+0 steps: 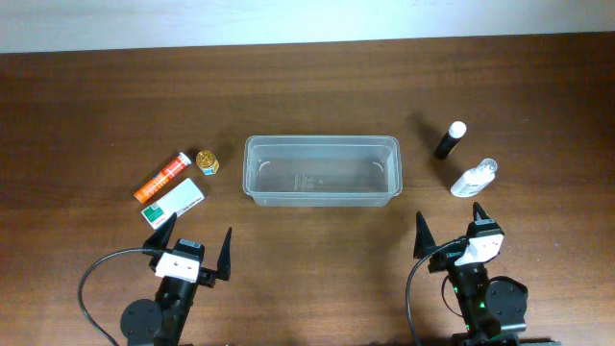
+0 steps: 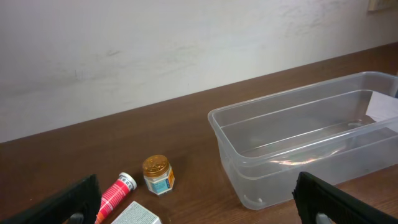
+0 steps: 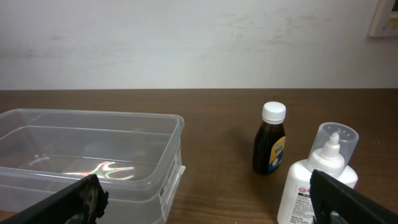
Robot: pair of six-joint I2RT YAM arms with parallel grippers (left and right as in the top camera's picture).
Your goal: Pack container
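The clear plastic container (image 1: 321, 170) sits empty at the table's middle; it also shows in the left wrist view (image 2: 305, 140) and the right wrist view (image 3: 93, 155). Left of it lie an orange tube (image 1: 161, 176), a small gold-lidded jar (image 1: 208, 161) and a green-and-white box (image 1: 173, 203). Right of it stand a dark bottle with a white cap (image 1: 450, 140) and a white squeeze bottle (image 1: 475, 179). My left gripper (image 1: 196, 248) is open and empty, near the front edge below the box. My right gripper (image 1: 450, 231) is open and empty, just in front of the white bottle (image 3: 314, 180).
A pale wall runs behind the table's far edge. In the left wrist view the jar (image 2: 157, 175), tube (image 2: 115, 194) and box corner (image 2: 137, 214) lie between my fingers and the container. The dark bottle (image 3: 270, 140) stands beyond the white one.
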